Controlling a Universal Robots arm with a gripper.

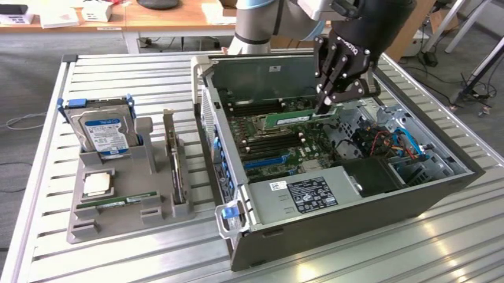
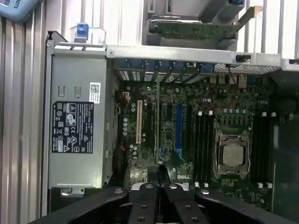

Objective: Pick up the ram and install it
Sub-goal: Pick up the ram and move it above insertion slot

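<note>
Ram (image 1: 291, 118) is gripped by the closed gripper (image 1: 324, 111) above the motherboard (image 1: 306, 154) mid-install; alignment with a memory slot (image 2: 202, 144) is judged needed.

A lab: opened computer case (image 1: 378, 206) on slatted metal bench (image 1: 118, 259).

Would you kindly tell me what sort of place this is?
Probably a robotics lab or workshop: an open computer tower lies on a slatted metal table, a gray fixture holds a hard drive, and wooden desks stand behind.
</note>
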